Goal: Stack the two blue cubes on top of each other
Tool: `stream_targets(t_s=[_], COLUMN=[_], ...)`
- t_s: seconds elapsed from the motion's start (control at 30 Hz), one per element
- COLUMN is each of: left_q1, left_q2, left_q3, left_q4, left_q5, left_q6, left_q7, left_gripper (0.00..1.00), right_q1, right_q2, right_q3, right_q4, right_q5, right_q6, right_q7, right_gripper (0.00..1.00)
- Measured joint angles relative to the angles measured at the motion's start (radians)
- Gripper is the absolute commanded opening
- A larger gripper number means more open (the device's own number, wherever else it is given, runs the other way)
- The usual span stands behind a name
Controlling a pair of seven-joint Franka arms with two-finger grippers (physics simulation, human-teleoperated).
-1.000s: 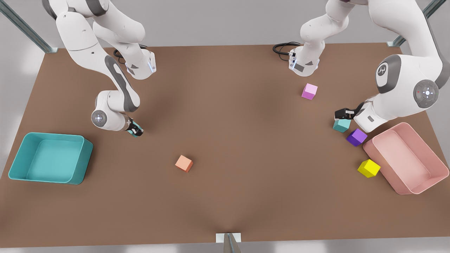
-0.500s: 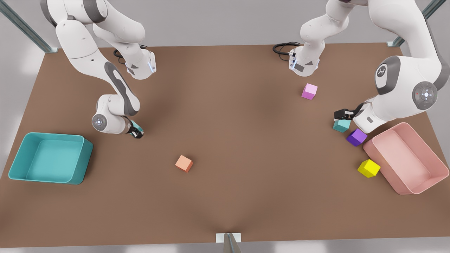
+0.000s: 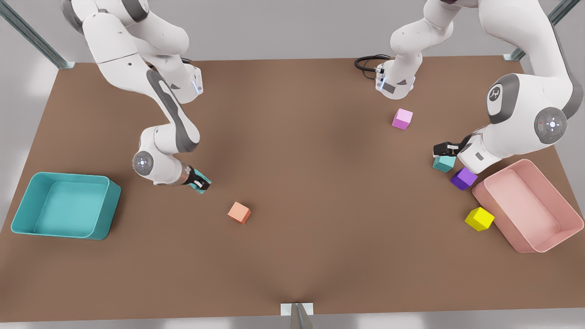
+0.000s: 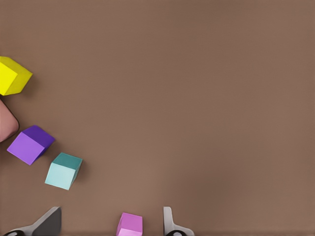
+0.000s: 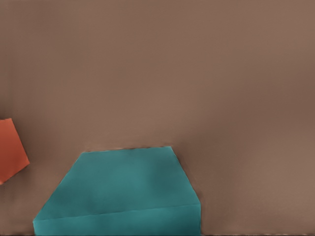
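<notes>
The tabletop (image 3: 320, 256) carries an orange cube (image 3: 239, 212) in the lower centre of the front view.

Just up and left of it, the right gripper (image 3: 200, 184) has its fingers pinching the held teal cube (image 3: 201, 189). The right wrist view shows that cube (image 5: 123, 191) low in the frame.

At middle right of the front view, the resting teal cube (image 3: 443, 163) sits on the tabletop. A purple cube (image 3: 463, 177) lies just beside it. The left gripper (image 3: 444, 149) hovers at the cube's far edge. In the left wrist view its fingers (image 4: 170, 223) are spread wide and empty.

**Assessment:** the step in hand appears to be carrying the held teal cube across the tabletop to the resting one.
- Carry it high enough to pass over the orange cube.
- The left gripper should clear off before the approach.
- Descend square and centred over the resting cube.
- Keep off the purple cube.
- Release only once the faces meet.

**Markings:** a round emblem on the right-hand arm's joint cannot be read. No other writing is visible.
</notes>
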Motion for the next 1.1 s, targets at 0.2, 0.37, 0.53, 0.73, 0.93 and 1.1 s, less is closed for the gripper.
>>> stream_targets(t_s=[0.2, 0.37, 0.53, 0.73, 0.93, 1.1], left_q1=[-0.007, -0.008, -0.04, -0.33, -0.38, -0.352], left_q2=[0.001, 0.003, 0.051, 0.021, -0.027, -0.007], left_q3=[0.0, -0.001, -0.002, 0.442, 0.658, 0.663], left_q4=[0.0, 0.0, -0.003, -0.28, -0.624, -0.675], left_q5=[0.0, 0.0, 0.027, 0.075, 0.082, 0.082], left_q6=[-0.004, -0.007, 0.025, 0.15, 0.45, 0.621], left_q7=[-0.001, -0.002, -0.004, 0.037, 0.213, 0.364], left_gripper=[1.0, 1.0, 1.0, 1.0, 1.0, 1.0], right_q1=[0.28, 0.479, 0.591, 0.606, 0.605, 0.603], right_q2=[0.056, 0.184, 0.359, 0.452, 0.483, 0.477], right_q3=[-0.002, -0.005, -0.008, -0.008, -0.007, -0.008], right_q4=[0.16, 0.35, 0.523, 0.574, 0.598, 0.612], right_q5=[0.01, -0.175, -0.366, -0.448, -0.461, -0.464], right_q6=[0.028, 0.055, 0.066, 0.072, 0.064, 0.06], right_q7=[0.162, 0.4, 0.675, 0.942, 1.13, 1.246], right_gripper=[0.55, 0.55, 0.55, 0.61, 0.96, 0.97])
